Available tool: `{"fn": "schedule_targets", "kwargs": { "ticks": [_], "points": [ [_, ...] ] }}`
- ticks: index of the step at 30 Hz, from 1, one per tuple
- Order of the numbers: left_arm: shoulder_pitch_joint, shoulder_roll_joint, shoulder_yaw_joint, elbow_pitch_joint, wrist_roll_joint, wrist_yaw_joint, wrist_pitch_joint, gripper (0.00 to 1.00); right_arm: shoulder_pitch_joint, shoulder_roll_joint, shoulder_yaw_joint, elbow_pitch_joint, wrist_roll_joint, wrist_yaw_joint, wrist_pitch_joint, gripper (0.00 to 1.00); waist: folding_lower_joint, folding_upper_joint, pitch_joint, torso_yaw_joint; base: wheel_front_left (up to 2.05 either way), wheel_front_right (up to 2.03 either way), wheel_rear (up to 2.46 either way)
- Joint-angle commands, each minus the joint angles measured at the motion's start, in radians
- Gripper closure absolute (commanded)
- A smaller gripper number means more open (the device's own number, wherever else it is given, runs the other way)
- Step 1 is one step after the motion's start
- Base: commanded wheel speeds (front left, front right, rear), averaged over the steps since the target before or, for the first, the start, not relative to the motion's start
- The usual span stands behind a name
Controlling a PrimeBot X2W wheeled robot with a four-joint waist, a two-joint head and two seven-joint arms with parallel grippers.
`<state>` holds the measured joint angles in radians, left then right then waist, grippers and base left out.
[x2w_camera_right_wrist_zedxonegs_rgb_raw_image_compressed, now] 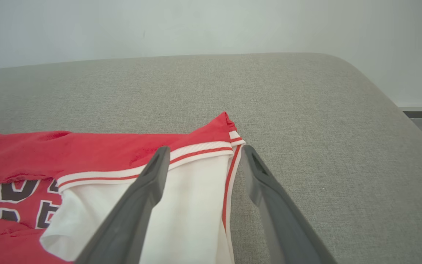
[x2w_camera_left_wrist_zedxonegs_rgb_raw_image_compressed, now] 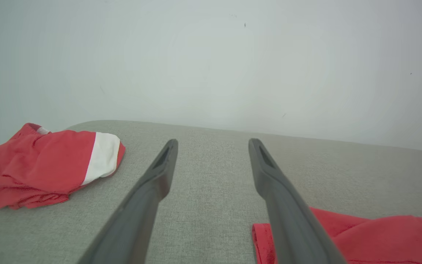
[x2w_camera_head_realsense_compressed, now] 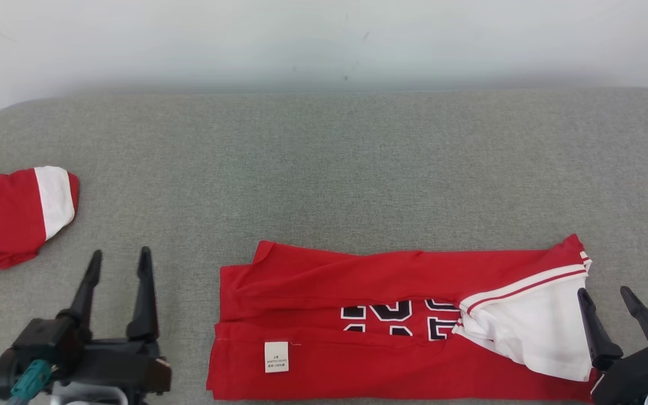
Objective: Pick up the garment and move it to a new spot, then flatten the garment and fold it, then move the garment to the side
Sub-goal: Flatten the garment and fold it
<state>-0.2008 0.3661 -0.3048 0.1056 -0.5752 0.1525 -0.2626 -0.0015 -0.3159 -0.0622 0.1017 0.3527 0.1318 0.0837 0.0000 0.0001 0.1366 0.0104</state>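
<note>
A red garment (x2w_camera_head_realsense_compressed: pixel 358 315) with black-and-white lettering, a white panel and a small white label lies folded into a long strip at the front middle of the grey surface; its left end (x2w_camera_left_wrist_zedxonegs_rgb_raw_image_compressed: pixel 361 234) and its striped right end (x2w_camera_right_wrist_zedxonegs_rgb_raw_image_compressed: pixel 181 161) appear in the wrist views. My left gripper (x2w_camera_head_realsense_compressed: pixel 120 264) stands open left of the strip, apart from it, with nothing between its fingers (x2w_camera_left_wrist_zedxonegs_rgb_raw_image_compressed: pixel 159 172). My right gripper (x2w_camera_head_realsense_compressed: pixel 605 295) stands open at the strip's right end, over the white panel's edge, holding nothing. Its fingers (x2w_camera_right_wrist_zedxonegs_rgb_raw_image_compressed: pixel 152 176) straddle the striped hem.
A second red piece of clothing with a white band (x2w_camera_head_realsense_compressed: pixel 14 216) lies bunched at the far left edge, also seen as a red heap (x2w_camera_left_wrist_zedxonegs_rgb_raw_image_compressed: pixel 46 165). The grey padded surface (x2w_camera_head_realsense_compressed: pixel 324 169) stretches back to a pale wall; its rounded right edge (x2w_camera_right_wrist_zedxonegs_rgb_raw_image_compressed: pixel 387 99) drops off.
</note>
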Motion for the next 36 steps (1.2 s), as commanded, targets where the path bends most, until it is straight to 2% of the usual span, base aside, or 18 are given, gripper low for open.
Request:
{"fn": "schedule_targets", "kwargs": {
  "ticks": [1, 8, 15, 23, 24, 25, 26, 29, 36],
  "points": [
    [0.022, -0.003, 0.018, -0.003, 0.029, -0.008, -0.003, 0.00, -0.011, -0.004, 0.000, 0.015, -0.009, -0.002, 0.008, 0.00, 0.0000, -0.0001, -0.001, 0.003, 0.00, 0.00, 0.00],
    [0.072, -0.067, 0.131, -0.005, 0.146, -0.060, -0.003, 0.00, -0.064, -0.019, 0.009, 0.161, 0.009, -0.002, 0.048, 0.00, 0.0000, -0.0001, 0.003, 0.011, 0.00, 0.00, 0.00],
    [0.098, -0.144, 0.207, 0.012, 0.212, -0.105, -0.003, 0.00, -0.145, -0.036, 0.057, 0.333, 0.033, -0.002, 0.039, 0.00, 0.0000, -0.0001, 0.012, 0.023, 0.00, 0.00, 0.00],
    [0.095, -0.203, 0.272, 0.045, 0.266, -0.163, -0.003, 0.00, -0.209, -0.027, 0.114, 0.489, 0.065, -0.002, 0.065, 0.00, 0.0000, -0.0001, 0.016, 0.038, 0.00, 0.00, 0.00],
    [0.093, -0.207, 0.278, 0.047, 0.274, -0.170, -0.003, 0.00, -0.213, -0.023, 0.127, 0.502, 0.074, -0.002, 0.071, 0.09, 0.0000, -0.0001, 0.015, 0.040, 0.00, 0.00, 0.00],
    [0.092, -0.213, 0.285, 0.050, 0.282, -0.175, -0.003, 0.00, -0.218, -0.019, 0.141, 0.514, 0.087, -0.002, 0.078, 0.50, 0.0000, -0.0001, 0.014, 0.042, 0.00, 0.00, 0.00],
    [0.091, -0.217, 0.292, 0.054, 0.288, -0.181, -0.003, 0.00, -0.221, -0.015, 0.151, 0.525, 0.102, 0.000, 0.087, 1.00, 0.0000, -0.0001, 0.012, 0.043, 0.00, 0.00, 0.00],
    [0.094, -0.232, 0.314, 0.063, 0.306, -0.196, -0.003, 0.00, -0.226, -0.029, 0.173, 0.553, 0.128, -0.001, 0.106, 1.00, 0.0000, -0.0001, 0.003, 0.043, 0.00, 0.00, 0.00],
    [0.117, -0.251, 0.358, 0.081, 0.340, -0.223, -0.003, 0.00, -0.281, -0.116, 0.162, 0.592, 0.156, -0.004, 0.090, 1.00, 0.0000, -0.0001, -0.024, 0.027, 0.00, 0.00, 0.00]
  ]
}}
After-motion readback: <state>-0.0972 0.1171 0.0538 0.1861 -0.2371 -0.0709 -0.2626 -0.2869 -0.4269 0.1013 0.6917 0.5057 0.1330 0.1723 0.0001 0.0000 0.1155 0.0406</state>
